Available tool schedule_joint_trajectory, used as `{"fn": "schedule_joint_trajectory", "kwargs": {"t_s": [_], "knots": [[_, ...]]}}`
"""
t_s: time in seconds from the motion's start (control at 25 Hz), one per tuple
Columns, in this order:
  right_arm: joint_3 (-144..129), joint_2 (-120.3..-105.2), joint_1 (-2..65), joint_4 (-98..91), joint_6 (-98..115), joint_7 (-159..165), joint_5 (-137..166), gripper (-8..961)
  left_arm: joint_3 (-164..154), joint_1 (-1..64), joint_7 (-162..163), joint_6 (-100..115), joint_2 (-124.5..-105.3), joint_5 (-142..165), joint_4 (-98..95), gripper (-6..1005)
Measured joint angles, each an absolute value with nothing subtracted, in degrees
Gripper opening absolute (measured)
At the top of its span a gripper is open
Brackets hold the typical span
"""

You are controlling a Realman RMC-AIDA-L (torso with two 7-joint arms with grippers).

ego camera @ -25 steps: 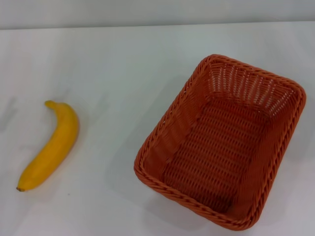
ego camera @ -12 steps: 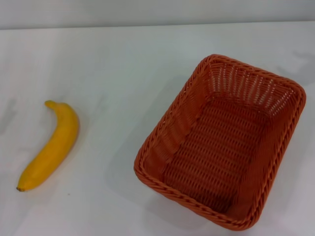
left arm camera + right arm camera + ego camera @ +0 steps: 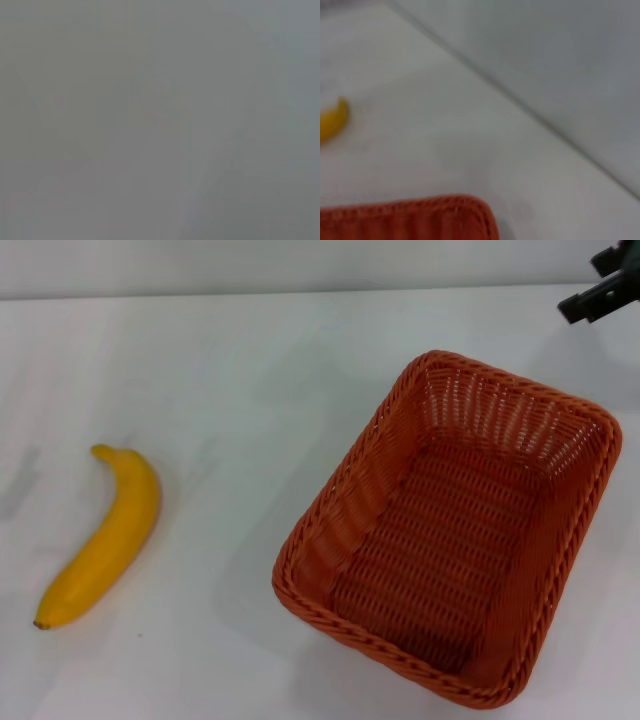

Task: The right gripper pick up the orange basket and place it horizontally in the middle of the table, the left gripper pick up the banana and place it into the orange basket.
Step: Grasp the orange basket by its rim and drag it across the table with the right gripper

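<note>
Head view, right end effector (image 3: 600,292) at far right edge, finger state unclear, orange basket (image 3: 452,530) askew below.

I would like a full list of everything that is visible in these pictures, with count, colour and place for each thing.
banana: one, yellow, lying on the left part of the table, apart from the basket; one end also shows in the right wrist view.
orange basket: one, burnt orange, woven, standing on the right part of the table at an angle, with nothing inside.
table: one, white, under both things.
right gripper: one, black, at the far right edge of the head view, beyond the basket and not touching it.
left gripper: not in view; the left wrist view shows only grey.
</note>
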State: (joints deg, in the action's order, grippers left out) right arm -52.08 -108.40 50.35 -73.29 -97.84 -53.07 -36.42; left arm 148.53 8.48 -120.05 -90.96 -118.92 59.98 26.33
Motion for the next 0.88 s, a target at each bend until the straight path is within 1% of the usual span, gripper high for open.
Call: {"fn": "schedule_joint_trajectory", "kwargs": {"t_s": [0.08,0.12,0.36,0.44,0.88], "knots": [[-53.70,-109.79,53.27,-71.38,-97.76,-52.54,-30.94,769,148.53,8.44,-120.06,-90.97,-118.97,60.61,26.26,879],[-54.15,-110.91,55.16,-69.77,-97.70,-52.49,-27.11,769,148.54,8.41,-120.10,-90.96,-119.00,60.83,26.20,879],[-56.14,-114.52,61.27,-62.34,-96.82,-52.65,-15.54,768,148.54,8.27,-120.48,-91.15,-118.96,61.35,24.96,878],[-56.65,-114.99,63.36,-57.88,-96.28,-52.26,-13.76,768,148.53,8.09,-120.53,-91.13,-119.00,61.71,24.91,878],[-60.13,-114.98,68.73,-42.83,-89.05,-50.61,-13.16,768,148.53,7.66,-120.64,-91.37,-119.00,62.18,24.87,878]]}}
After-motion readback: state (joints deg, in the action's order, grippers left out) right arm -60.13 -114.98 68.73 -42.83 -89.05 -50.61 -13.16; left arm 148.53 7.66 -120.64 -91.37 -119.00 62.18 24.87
